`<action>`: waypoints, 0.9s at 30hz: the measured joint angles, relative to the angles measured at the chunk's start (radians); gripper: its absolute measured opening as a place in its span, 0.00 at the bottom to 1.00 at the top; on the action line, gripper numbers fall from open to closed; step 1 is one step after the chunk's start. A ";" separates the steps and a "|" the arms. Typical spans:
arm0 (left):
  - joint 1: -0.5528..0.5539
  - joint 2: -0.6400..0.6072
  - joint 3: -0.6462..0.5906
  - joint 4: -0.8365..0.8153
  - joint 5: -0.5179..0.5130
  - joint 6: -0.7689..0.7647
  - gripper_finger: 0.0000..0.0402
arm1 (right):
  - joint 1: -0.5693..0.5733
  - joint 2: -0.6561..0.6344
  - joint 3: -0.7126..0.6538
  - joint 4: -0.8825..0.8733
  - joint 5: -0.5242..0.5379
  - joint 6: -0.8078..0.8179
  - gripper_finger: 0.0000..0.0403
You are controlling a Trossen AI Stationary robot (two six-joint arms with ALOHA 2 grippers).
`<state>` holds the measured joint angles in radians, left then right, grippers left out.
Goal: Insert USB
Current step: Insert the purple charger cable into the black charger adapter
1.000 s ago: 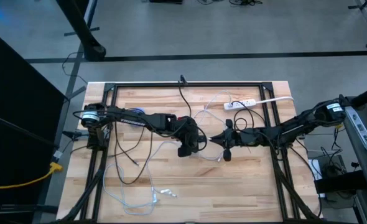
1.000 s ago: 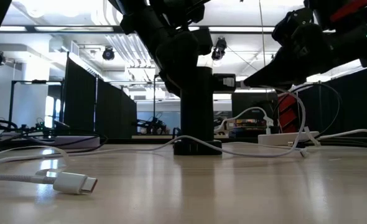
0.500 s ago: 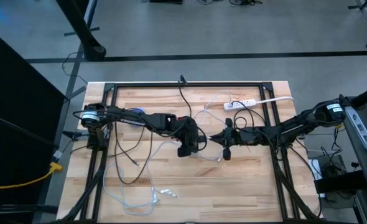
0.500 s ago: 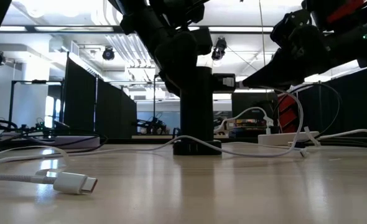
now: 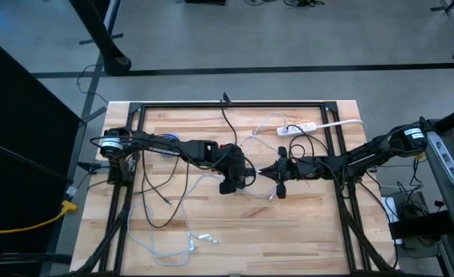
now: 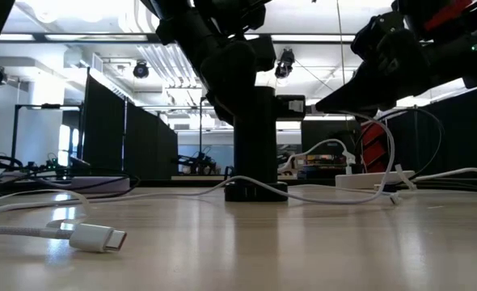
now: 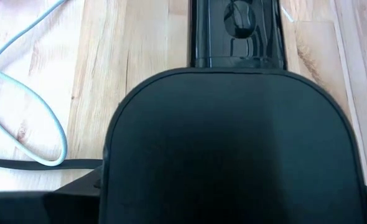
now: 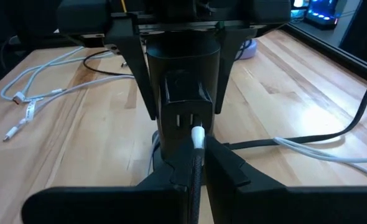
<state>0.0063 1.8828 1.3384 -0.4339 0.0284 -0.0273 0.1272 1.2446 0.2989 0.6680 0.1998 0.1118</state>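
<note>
Near the middle of the wooden table (image 5: 304, 223), the left hand (image 5: 231, 181) is gripping an upright black block (image 8: 185, 93). Facing it, the right hand (image 5: 272, 174) is pinching a white plug (image 8: 197, 133) tight, its tip touching the block's port.

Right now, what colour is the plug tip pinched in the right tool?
White plug tip, clearest in the right wrist view.
</note>
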 joint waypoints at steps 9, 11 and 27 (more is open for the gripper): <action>0.000 0.000 0.000 -0.001 -0.006 0.000 0.65 | 0.001 0.000 0.001 0.004 -0.018 0.034 0.03; 0.000 0.000 0.000 -0.001 -0.006 0.000 0.65 | 0.001 -0.001 0.001 0.004 -0.018 0.035 0.03; -0.002 0.000 0.000 0.006 0.004 0.000 0.65 | -0.014 0.058 0.002 0.041 -0.008 0.043 0.03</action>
<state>0.0044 1.8828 1.3380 -0.4282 0.0326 -0.0269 0.1131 1.3030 0.3004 0.7094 0.1914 0.1547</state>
